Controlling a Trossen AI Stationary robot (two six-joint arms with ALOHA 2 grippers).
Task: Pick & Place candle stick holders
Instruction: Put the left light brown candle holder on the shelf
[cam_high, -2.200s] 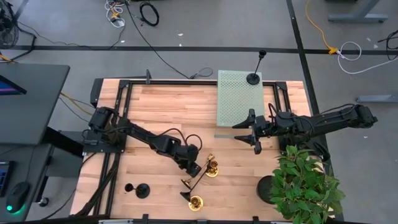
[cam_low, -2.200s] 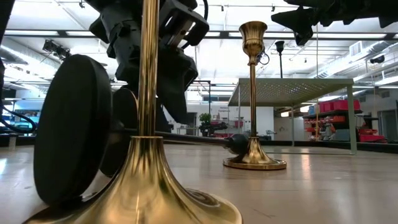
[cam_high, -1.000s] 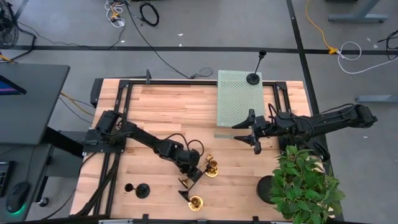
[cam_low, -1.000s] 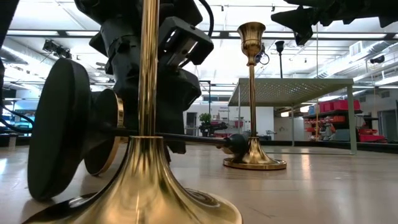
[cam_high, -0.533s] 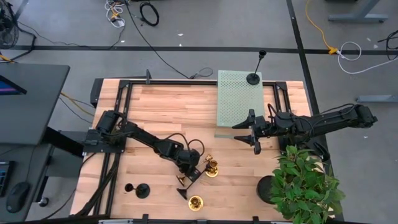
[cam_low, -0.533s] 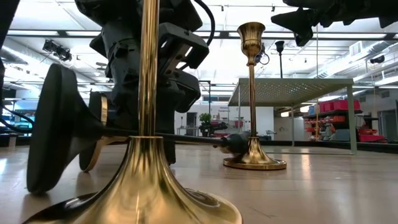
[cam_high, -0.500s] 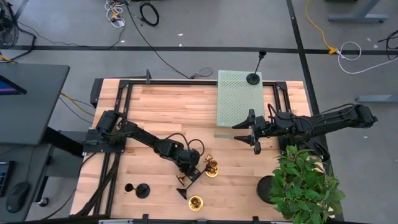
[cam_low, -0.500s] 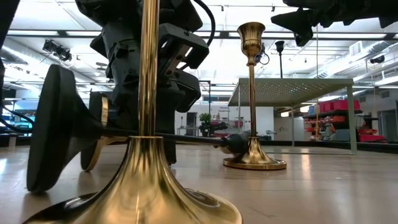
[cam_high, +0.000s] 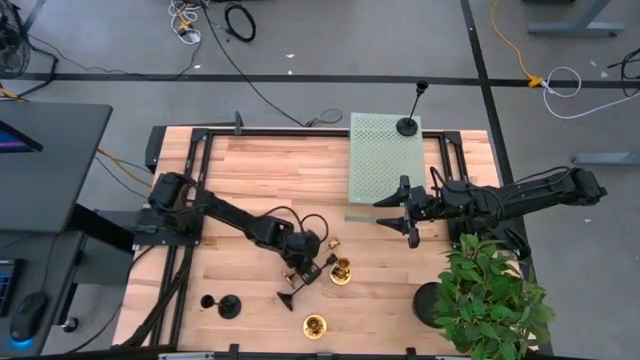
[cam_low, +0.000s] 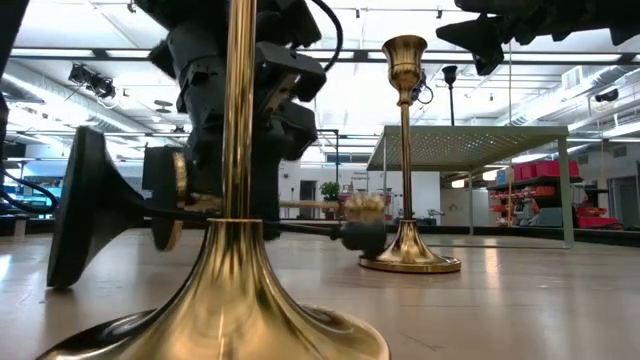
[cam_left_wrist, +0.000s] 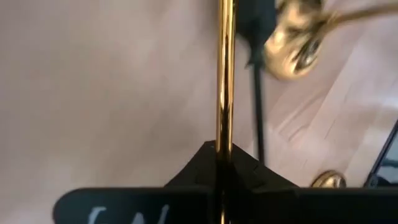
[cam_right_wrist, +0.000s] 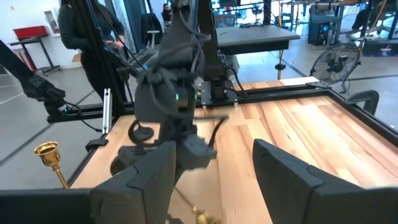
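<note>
Near the middle of the worktop's front half, the left gripper (cam_high: 298, 262) is clamped on the thin stem of a gold candlestick (cam_high: 318, 252) held roughly level; its own wrist view shows that stem (cam_left_wrist: 224, 74) running straight out from between the closed fingers, whose tips show just above the dark block at the frame edge, where pale lettering is cut off and unreadable. A black candlestick (cam_high: 296, 285) lies tipped over just beside the gripper, its base toward the front edge; in the low view its round base (cam_low: 85, 215) stands on edge and its stem is partly masked by the foreground gold candlestick. Just right of the gripper a gold candlestick (cam_high: 342, 269) stands upright, and another gold one (cam_high: 315, 324) stands close to the front edge; in the low view this last one (cam_low: 237, 180) fills the foreground, its top cut off. Toward the front left corner stands a black candlestick (cam_high: 222, 305). On the green perforated mat (cam_high: 380, 165) at the back right stands a tall black candlestick (cam_high: 410, 115). The right gripper (cam_high: 408, 212) hangs above the worktop near the mat's front edge, fingers spread wide and holding nothing. A potted plant (cam_high: 490, 295) overhangs the front right corner, hiding the surface beneath.
</note>
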